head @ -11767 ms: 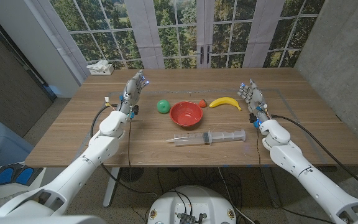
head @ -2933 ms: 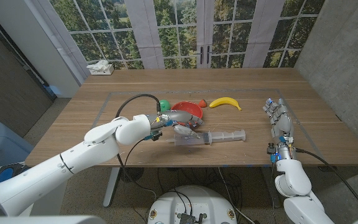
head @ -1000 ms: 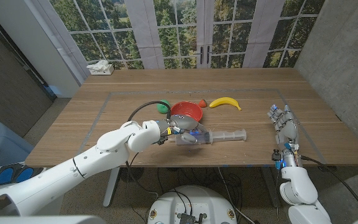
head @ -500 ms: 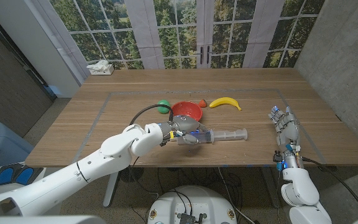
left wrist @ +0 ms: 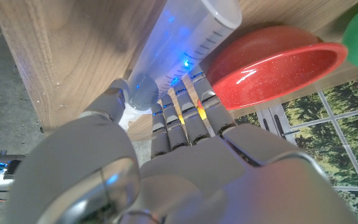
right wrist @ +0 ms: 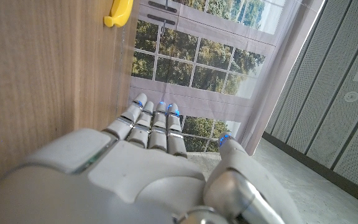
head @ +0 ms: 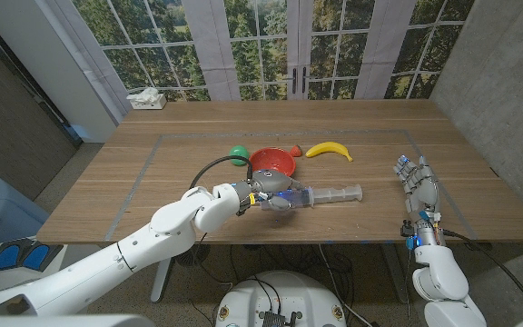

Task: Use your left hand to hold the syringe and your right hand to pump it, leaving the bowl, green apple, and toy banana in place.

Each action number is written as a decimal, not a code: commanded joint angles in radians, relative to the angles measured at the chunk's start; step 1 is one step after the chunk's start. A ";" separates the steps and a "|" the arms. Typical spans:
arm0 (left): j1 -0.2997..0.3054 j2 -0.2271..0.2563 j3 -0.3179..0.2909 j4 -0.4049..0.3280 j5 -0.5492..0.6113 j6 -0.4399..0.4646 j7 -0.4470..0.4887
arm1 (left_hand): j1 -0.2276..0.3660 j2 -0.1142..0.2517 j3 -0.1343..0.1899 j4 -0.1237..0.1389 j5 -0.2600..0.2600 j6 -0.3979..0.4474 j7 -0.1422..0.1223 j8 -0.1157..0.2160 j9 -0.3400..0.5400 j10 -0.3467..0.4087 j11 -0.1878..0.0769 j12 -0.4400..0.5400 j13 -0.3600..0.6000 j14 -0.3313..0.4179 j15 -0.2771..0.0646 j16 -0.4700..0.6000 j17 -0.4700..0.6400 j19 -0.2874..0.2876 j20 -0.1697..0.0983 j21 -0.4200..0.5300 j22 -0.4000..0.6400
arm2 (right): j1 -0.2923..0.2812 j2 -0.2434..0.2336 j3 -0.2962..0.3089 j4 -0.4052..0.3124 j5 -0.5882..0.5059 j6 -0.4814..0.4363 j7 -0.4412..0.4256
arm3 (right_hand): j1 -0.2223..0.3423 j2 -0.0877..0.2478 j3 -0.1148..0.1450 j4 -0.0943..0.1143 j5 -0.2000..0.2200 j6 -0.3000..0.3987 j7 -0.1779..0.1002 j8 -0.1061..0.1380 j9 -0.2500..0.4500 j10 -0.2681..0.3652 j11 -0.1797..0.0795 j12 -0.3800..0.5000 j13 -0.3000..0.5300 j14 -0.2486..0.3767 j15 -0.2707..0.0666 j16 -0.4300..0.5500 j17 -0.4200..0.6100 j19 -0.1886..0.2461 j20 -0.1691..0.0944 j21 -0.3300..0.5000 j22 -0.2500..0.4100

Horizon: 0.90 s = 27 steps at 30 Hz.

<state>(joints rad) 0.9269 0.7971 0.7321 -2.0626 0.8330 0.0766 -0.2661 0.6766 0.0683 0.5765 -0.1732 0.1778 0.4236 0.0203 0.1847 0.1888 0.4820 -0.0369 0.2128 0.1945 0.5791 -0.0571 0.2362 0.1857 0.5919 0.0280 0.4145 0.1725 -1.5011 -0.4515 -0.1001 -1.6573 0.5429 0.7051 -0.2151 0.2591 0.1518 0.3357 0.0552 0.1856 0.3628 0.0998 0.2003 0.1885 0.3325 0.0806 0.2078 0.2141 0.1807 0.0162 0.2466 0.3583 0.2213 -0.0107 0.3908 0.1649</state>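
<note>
the syringe (head: 320,194) is between the fingers (left wrist: 185,121) and thumb of the left hand (head: 269,190), not yet gripped, just in front of the red bowl (head: 272,162) near the tabletop's (head: 152,182) front edge. graduation marks are seen on its barrel, but no numbers can be read. the right hand (head: 416,184) is kept well apart near the right edge, fingers spread, nothing held. the apple (head: 237,152) and banana (head: 328,150) are set beside the bowl.
</note>
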 commanded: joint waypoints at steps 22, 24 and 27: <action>0.006 -0.009 0.038 0.105 0.066 -0.046 0.251 | 0.442 0.084 0.030 -0.022 0.014 0.312 0.004 0.073 0.024 0.381 -0.096 0.105 0.024 0.379 -0.186 0.134 0.040 0.273 -0.186 0.189 0.048 | -0.021 0.017 0.013 -0.009 -0.016 0.008 -0.029 | -0.012 0.010 0.002 -0.008 -0.003 0.010 0.001 0.004 0.003 0.017 -0.002 0.011 0.000 0.010 0.000 0.007 0.001 0.016 -0.001 -0.014 0.003; 0.006 -0.011 0.036 0.110 0.059 -0.053 0.264 | 0.483 0.085 0.025 -0.020 0.013 0.371 0.006 0.085 0.031 0.417 -0.098 0.113 0.026 0.431 -0.186 0.146 0.040 0.298 -0.208 0.231 0.057 | -0.022 0.017 0.013 -0.007 -0.016 0.011 -0.025 | -0.013 0.010 0.002 -0.008 -0.003 0.011 0.001 0.004 0.003 0.017 -0.002 0.010 0.001 0.010 0.000 0.007 0.001 0.016 -0.002 -0.015 0.003; 0.003 -0.012 0.035 0.119 0.045 -0.070 0.273 | 0.509 0.077 0.018 -0.020 0.010 0.409 0.010 0.095 0.038 0.444 -0.091 0.118 0.029 0.462 -0.185 0.151 0.037 0.321 -0.227 0.266 0.062 | -0.025 0.019 0.015 -0.010 -0.017 0.010 -0.029 | -0.013 0.010 0.002 -0.009 -0.003 0.011 0.001 0.004 0.003 0.017 -0.002 0.010 0.001 0.010 0.000 0.007 0.001 0.017 -0.001 -0.016 0.004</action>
<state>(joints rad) 0.9309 0.7910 0.7617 -1.9870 0.8806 0.0433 -0.0564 0.9931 -0.0211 0.6043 -0.1941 0.1888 0.6438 0.0141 0.2684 0.2203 0.7702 -0.0214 0.3255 0.2169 0.9080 -0.0176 0.3803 0.2203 0.8396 -0.0497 0.6520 0.2228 -1.5164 -0.4399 -0.0909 -1.6586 0.5389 0.7108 -0.2302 0.2528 0.1582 0.3356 0.0552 0.1856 0.3626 0.0998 0.2003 0.1884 0.3395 0.0767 0.2157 0.2141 0.1806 0.0162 0.2466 0.3572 0.2341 -0.0089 0.3754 0.1649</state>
